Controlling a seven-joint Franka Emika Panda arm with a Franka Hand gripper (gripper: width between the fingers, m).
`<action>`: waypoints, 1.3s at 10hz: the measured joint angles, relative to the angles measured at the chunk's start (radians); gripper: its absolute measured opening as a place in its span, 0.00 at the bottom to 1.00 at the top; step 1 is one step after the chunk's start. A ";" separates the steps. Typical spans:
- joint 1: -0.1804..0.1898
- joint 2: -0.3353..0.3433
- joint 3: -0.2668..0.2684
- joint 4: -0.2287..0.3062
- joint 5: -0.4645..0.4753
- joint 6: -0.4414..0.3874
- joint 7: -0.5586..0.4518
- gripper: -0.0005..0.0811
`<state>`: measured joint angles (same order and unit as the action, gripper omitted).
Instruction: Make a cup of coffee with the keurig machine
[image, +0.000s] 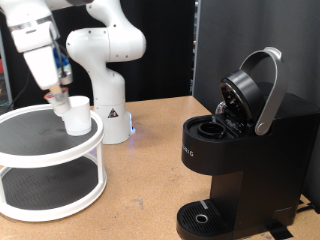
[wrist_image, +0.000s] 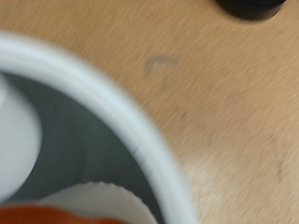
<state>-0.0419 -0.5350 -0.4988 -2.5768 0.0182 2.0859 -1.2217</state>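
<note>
The keurig machine (image: 240, 150) stands at the exterior view's right, black, with its silver-grey handle (image: 270, 90) raised and the pod chamber open. Its round drip tray base (image: 205, 218) is bare. The white cup (image: 76, 116) stands on the top tier of a white round stand (image: 50, 165) at the left. My gripper (image: 55, 97) hangs just above that tier, close beside the cup. A small white pod with a red-orange lid (wrist_image: 93, 207) is held in my gripper in the wrist view, blurred. The cup's side (wrist_image: 14, 140) shows there too.
The stand has two tiers, and its white rim (wrist_image: 121, 112) crosses the wrist view. The robot's white base (image: 108, 100) rises behind the stand. Bare wooden tabletop (image: 150, 170) lies between the stand and the machine. A dark panel stands behind the machine.
</note>
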 joint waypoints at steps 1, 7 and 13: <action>0.016 -0.001 0.019 0.009 0.045 0.000 0.046 0.53; 0.075 0.002 0.068 0.021 0.212 0.014 0.145 0.53; 0.141 0.012 0.138 0.030 0.335 0.100 0.245 0.14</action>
<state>0.0994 -0.5227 -0.3607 -2.5473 0.3537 2.1856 -0.9767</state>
